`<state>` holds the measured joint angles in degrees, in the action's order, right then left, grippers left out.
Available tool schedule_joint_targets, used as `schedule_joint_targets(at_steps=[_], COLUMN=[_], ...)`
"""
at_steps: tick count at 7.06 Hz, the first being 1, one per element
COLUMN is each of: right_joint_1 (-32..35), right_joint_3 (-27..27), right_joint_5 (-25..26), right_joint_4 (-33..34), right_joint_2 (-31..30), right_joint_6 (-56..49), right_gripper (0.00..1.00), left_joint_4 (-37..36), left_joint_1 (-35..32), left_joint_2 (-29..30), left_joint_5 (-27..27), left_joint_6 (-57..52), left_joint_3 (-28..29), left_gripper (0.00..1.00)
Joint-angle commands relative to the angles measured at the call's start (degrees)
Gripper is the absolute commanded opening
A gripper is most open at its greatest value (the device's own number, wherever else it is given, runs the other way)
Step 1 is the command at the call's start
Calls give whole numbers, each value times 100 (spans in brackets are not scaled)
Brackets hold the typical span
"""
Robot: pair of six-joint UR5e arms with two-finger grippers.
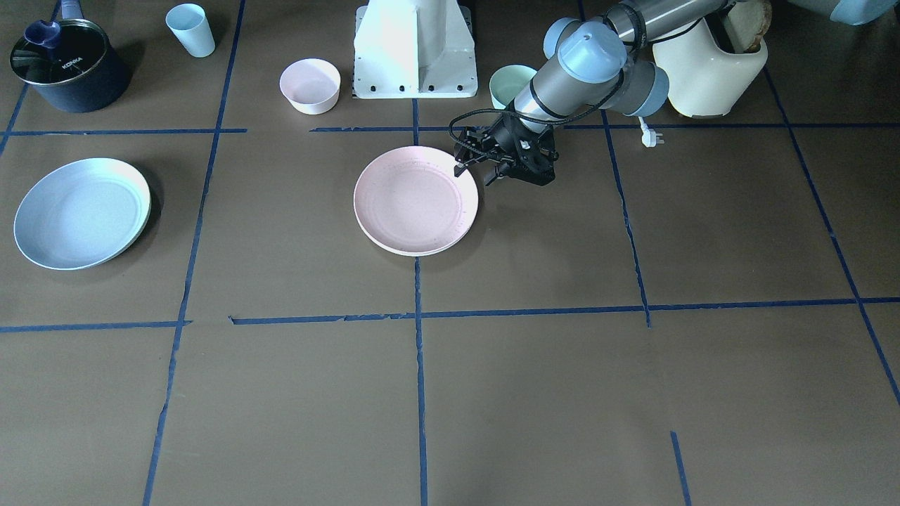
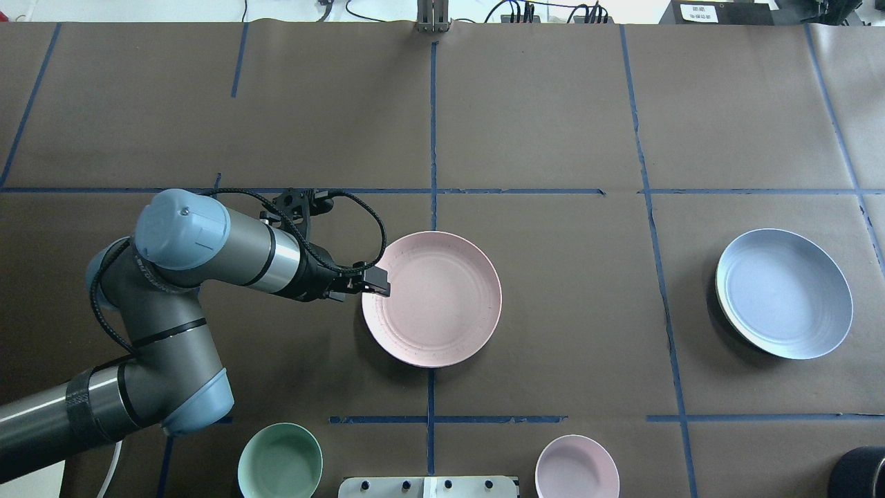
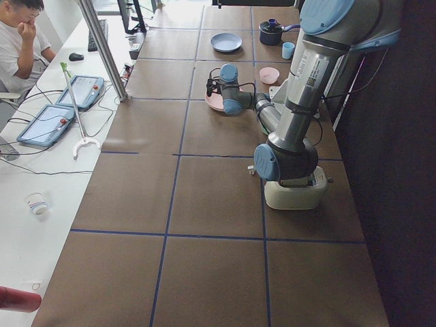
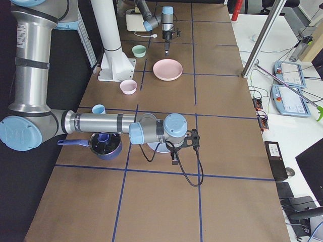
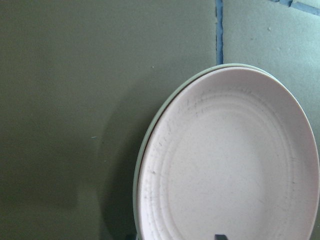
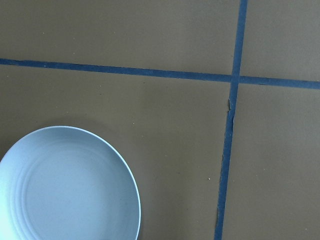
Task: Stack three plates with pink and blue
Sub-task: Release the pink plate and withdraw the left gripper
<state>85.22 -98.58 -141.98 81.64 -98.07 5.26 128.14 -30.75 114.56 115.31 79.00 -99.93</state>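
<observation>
Spread-fingered and holding nothing, the left gripper (image 2: 379,282) hovers at the 9 o'clock rim of the pink plate (image 2: 435,301) in the overhead view. One finger is over the plate and the other is off its edge.

In the left wrist view the pink plate rests on the cream-white plate (image 5: 137,182). Only a thin crescent of that plate shows, from 9 to 12 o'clock. So two of the three appear stacked, near the table's middle.

The blue plate (image 2: 785,294) lies alone, flat and upright, well apart at 3 o'clock from the stack.

The right gripper (image 4: 174,160) hangs near the blue plate. It shows only in the side view, with its fingers spread.

The blue plate looks light, stiff and matte, so probably not very slippery. It is shallow, so nothing offers a hold but the raised rim. I would pinch there, one finger inside the rim and one under the outer edge. Held at one side, it will likely tilt and want a firm pinch. It also needs setting down level and centred, or it could sit skewed on the pink one.
</observation>
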Motion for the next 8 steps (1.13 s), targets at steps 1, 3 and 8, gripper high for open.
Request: schedule_joint_targets(at_steps=[1,3,8], right_joint_1=[-530,-1058,-1638], right_joint_3=[57,189,322], right_joint_5=[117,380,390], right_joint_4=[-557,-727,-1115], right_joint_2=[-10,25,-45], right_joint_6=[982,1311,1837], right_gripper=[100,100,99], left_joint_4=[-25,-760,-1256], left_joint_1=[-465,-1280,-1917], left_joint_2=[-335,-443,-865], left_joint_5=[27,637,1205], left_joint_6=[-25,-548,-1449], left_joint_3=[-498,-414,-580], left_gripper=[100,100,100])
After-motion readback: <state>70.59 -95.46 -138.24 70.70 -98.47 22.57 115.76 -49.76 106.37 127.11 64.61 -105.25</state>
